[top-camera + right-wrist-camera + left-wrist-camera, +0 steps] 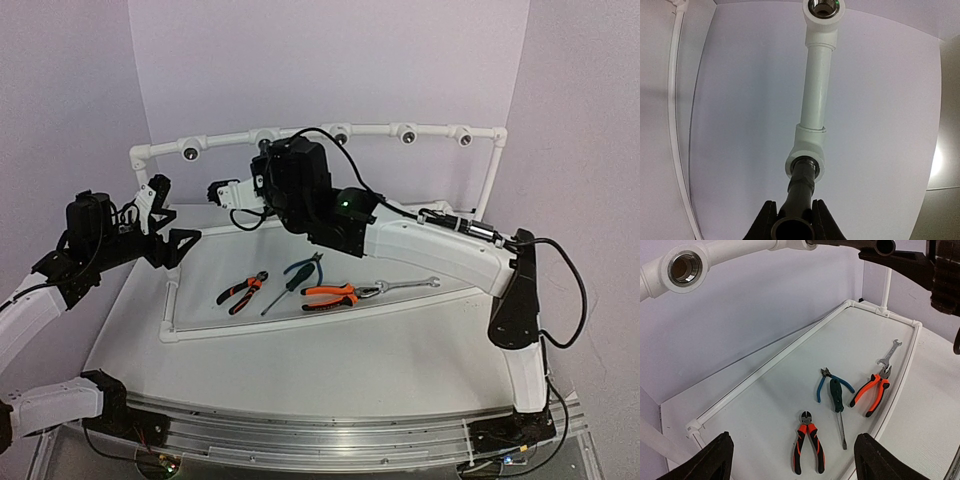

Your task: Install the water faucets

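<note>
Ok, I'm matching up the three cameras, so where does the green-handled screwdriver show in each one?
Top external: the screwdriver lies centre frame, between the small orange cutters and the long orange pliers.
Left wrist: lower middle, beside the blue cutters.
Right wrist: not in it; only a dark tap between the right pincer's fingers.
Shared landmark: the white pipe with round sockets.

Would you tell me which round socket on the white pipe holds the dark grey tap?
The socket nearest the right gripper holds the dark grey tap; the farther socket shows bare thread.
</note>
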Controlling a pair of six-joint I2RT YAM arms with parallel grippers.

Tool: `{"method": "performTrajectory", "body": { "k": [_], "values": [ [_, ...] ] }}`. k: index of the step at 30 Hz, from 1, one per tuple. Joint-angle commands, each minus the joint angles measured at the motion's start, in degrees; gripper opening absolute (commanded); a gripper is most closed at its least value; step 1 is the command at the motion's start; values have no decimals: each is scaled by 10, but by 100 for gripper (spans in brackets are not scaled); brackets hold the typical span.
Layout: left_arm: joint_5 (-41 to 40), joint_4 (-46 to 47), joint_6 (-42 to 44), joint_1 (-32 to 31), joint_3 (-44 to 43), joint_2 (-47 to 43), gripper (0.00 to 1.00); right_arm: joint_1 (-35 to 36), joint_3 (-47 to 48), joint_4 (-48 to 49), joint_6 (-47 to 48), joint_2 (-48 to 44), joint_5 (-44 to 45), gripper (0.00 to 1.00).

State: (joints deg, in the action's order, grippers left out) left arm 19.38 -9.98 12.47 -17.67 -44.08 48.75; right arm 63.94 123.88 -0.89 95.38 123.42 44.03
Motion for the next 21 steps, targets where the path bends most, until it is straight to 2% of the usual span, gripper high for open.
{"method": "performTrajectory", "body": {
  "k": [1, 10, 21],
  "values": [
    [8, 21, 8, 2, 7, -7, 85, -2, -4, 125, -42, 3, 10, 18],
    [9, 21, 12, 3, 12, -7, 85, 3, -3, 211, -150, 29, 29, 8],
    [8, 24, 12, 3, 16, -8, 86, 10, -20, 290, -387, 38, 62, 0]
  ]
}}
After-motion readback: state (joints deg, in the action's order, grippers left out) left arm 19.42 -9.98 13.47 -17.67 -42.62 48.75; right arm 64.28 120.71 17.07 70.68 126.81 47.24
